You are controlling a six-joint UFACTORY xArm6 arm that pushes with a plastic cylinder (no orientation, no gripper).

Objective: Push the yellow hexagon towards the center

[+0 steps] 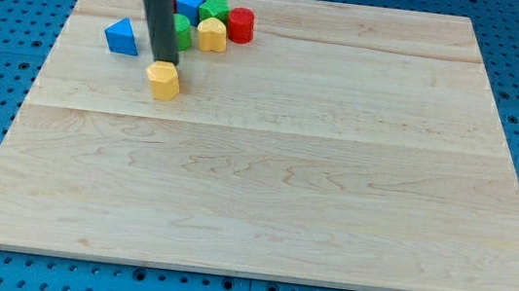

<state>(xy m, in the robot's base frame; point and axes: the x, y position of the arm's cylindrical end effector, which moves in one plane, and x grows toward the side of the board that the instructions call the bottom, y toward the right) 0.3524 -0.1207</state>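
Observation:
The yellow hexagon (163,81) lies on the wooden board (267,166) in the upper left part of the view. My tip (164,61) stands right at the hexagon's top edge, touching or nearly touching it. The dark rod rises from there to the view's top edge.
A cluster of blocks sits just above the tip: a yellow heart-like block (211,34), a red block (241,26), a green block (215,8), a blue block (191,3), and another green block (181,32) partly hidden by the rod. A blue triangle (122,37) lies to the left.

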